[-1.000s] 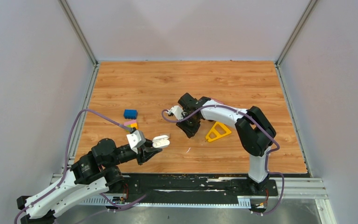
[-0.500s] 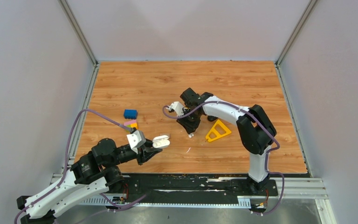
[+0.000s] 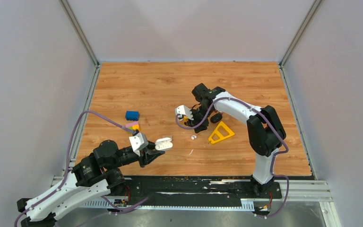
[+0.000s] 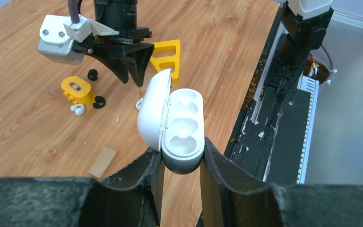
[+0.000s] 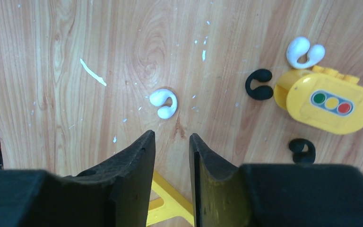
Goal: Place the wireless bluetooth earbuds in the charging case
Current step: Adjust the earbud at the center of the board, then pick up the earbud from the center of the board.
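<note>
My left gripper (image 3: 157, 150) is shut on the white charging case (image 3: 163, 143) and holds it above the table's near edge. In the left wrist view the case (image 4: 183, 125) has its lid open and both wells are empty. My right gripper (image 3: 201, 124) hovers open and empty over the table. In the right wrist view its fingertips (image 5: 150, 142) are just short of a white earbud (image 5: 163, 103). A second white earbud (image 5: 305, 52) and two black earbuds (image 5: 259, 85) (image 5: 302, 150) lie around a yellow brick (image 5: 331, 104).
A yellow triangle (image 3: 221, 133) lies just right of my right gripper. A blue block (image 3: 132, 115) and a pink-and-orange block (image 3: 133, 126) sit at the left. A small tan block (image 4: 102, 162) lies near the case.
My right gripper has risen a little, uncovering a white earbud on the table. My left gripper and the case have held still.
</note>
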You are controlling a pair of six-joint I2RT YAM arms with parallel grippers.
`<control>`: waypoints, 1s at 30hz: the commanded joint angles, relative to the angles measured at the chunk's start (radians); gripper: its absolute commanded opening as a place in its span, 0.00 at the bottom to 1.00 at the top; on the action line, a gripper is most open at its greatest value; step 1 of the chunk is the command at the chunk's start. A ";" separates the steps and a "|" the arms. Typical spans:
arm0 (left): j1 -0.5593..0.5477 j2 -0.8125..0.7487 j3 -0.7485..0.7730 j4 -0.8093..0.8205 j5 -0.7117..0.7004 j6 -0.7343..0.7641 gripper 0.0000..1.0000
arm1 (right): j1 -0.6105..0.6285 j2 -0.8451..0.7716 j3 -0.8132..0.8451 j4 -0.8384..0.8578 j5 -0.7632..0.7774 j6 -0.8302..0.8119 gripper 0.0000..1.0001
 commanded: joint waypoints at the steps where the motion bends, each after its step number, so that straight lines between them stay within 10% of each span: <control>1: 0.002 0.012 -0.001 0.037 0.019 0.018 0.01 | 0.003 0.048 0.078 -0.046 -0.081 -0.123 0.32; 30: 0.002 0.034 0.000 0.034 0.031 0.024 0.03 | 0.012 0.208 0.130 -0.076 -0.115 -0.112 0.28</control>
